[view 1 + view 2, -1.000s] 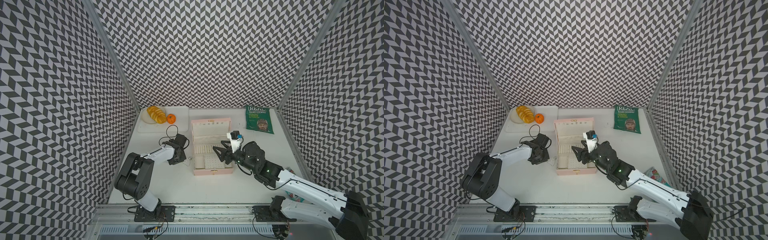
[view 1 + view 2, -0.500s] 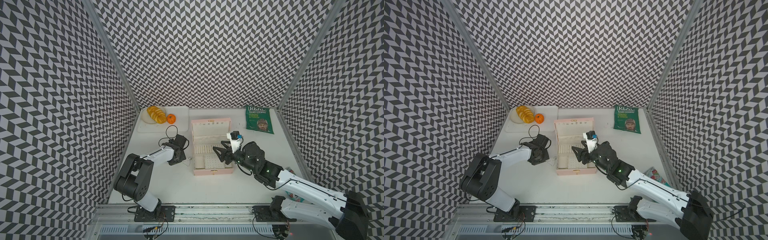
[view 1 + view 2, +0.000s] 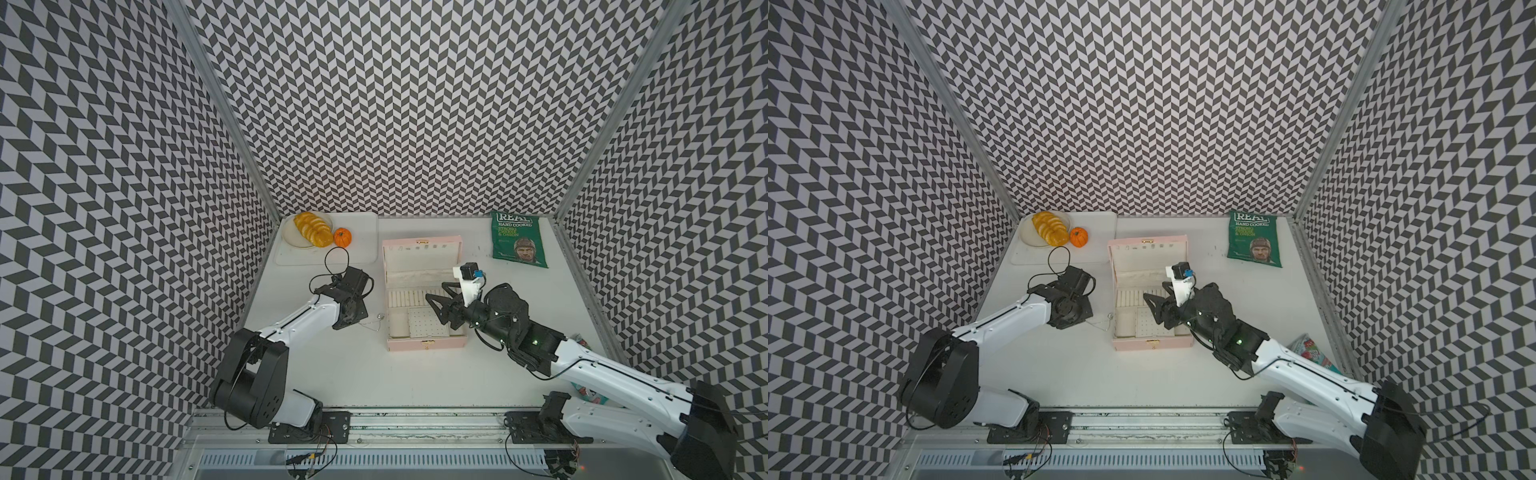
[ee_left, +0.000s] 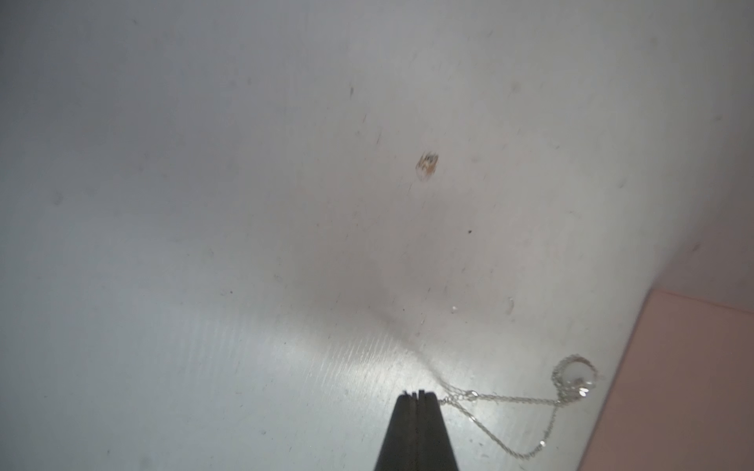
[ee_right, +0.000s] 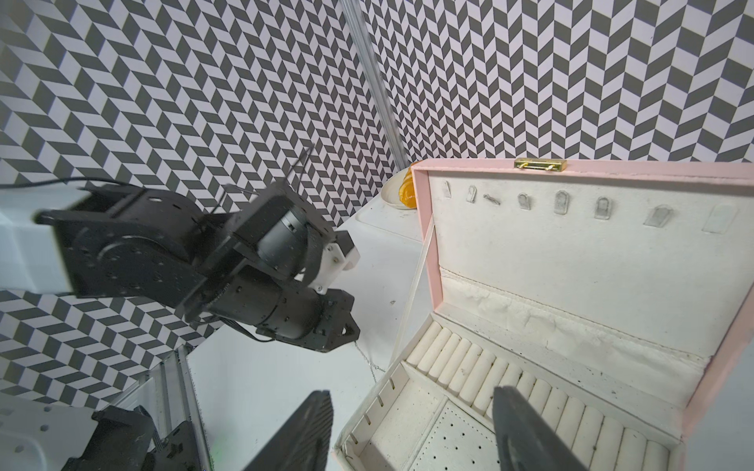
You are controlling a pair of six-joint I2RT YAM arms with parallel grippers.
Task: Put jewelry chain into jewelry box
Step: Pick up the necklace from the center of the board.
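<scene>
White tabletop [image 3: 395, 386], lid [image 3: 422, 259] up: the left gripper [image 4: 416, 394] has just snapped shut at the jewelry chain [image 4: 516, 397], lying there beside the jewelry box [image 3: 424, 341] (not inside yet). Lift next, I'd guess. The right gripper [image 5: 412, 432] hangs spread above the open box. Link actually caught? Too fine to tell.

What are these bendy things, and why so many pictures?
They are two robot arms on a table. Two pictures look down from above; two come from cameras on the arms' wrists. On the table are an open pink box, a thin silver chain beside it, a green crisp bag, and a plate of bread. The left claw is shut right by the chain; whether it pinches it, I cannot tell. The right claw hangs open over the box, holding nothing.
</scene>
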